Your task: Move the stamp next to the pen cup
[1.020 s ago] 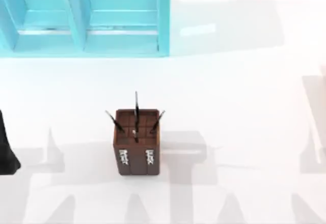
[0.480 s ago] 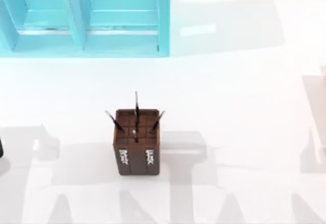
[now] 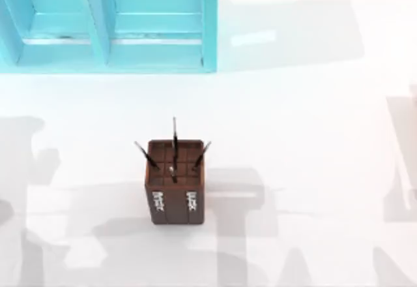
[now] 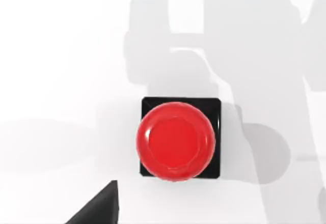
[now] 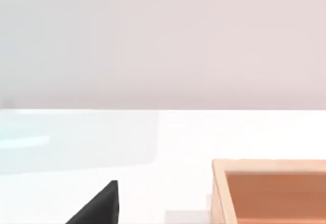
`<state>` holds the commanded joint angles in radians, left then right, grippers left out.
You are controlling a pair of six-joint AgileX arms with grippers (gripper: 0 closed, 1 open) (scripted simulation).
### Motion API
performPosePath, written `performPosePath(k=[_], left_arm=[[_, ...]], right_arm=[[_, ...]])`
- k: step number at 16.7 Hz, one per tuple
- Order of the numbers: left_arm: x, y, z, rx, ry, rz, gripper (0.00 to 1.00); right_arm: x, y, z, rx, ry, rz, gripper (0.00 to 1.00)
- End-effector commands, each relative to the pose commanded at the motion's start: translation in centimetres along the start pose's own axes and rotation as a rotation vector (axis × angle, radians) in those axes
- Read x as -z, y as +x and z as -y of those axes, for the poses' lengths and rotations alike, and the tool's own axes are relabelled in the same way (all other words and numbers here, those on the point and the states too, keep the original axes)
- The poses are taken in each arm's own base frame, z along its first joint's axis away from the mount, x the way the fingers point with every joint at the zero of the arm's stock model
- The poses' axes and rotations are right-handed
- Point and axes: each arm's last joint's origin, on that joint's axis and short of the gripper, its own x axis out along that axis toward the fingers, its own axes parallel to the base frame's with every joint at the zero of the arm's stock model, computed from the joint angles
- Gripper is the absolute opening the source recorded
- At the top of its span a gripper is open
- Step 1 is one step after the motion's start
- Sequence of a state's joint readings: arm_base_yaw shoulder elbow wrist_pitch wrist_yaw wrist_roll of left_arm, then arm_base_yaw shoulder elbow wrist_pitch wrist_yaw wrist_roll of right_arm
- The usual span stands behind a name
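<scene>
The stamp [image 4: 176,140] shows from straight above in the left wrist view, a glossy red round knob over a black squarish base, standing on the white table. My left gripper [image 4: 97,208] hovers above it, with a black corner of it at the picture's edge, apart from the stamp. The pen cup [image 3: 174,182], a brown square box with a grid top, white lettering and thin dark pens, stands upright left of the table's middle in the top view. A black corner of my right gripper [image 5: 97,208] shows over the table.
A turquoise shelf unit [image 3: 107,23] stands at the back left. A light wooden box [image 5: 270,191] with an orange inside lies close to my right gripper. Arm shadows fall on the table's left and right sides.
The black part of my left arm at the top view's left edge has slid out of the picture. Its shadow on the left of the table has shifted and grown.
</scene>
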<state>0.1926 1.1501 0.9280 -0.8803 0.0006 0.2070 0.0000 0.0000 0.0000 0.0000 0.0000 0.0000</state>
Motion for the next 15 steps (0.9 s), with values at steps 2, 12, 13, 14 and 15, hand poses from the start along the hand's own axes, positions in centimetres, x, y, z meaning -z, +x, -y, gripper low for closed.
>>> performPosePath(k=[2, 12, 13, 14, 15], left_arm=[[-2.2, 1.0, -1.2, 0.023, 0.004, -0.148, 1.0], [-6.7, 4.7, -4.3, 0.097, 0.006, -0.459, 1.0], [-6.7, 4.7, -4.3, 0.097, 0.006, -0.459, 1.0], [-6.7, 4.7, -4.3, 0.097, 0.006, -0.459, 1.0], [-6.7, 4.6, -4.2, 0.097, 0.01, -0.456, 1.0]], right_arm=[[0.0, 0.0, 0.0, 0.0, 0.0, 0.0, 1.0], [0.0, 0.0, 0.0, 0.0, 0.0, 0.0, 1.0], [0.0, 0.0, 0.0, 0.0, 0.0, 0.0, 1.0], [0.0, 0.0, 0.0, 0.0, 0.0, 0.0, 1.0], [0.0, 0.0, 0.0, 0.0, 0.0, 0.0, 1.0]])
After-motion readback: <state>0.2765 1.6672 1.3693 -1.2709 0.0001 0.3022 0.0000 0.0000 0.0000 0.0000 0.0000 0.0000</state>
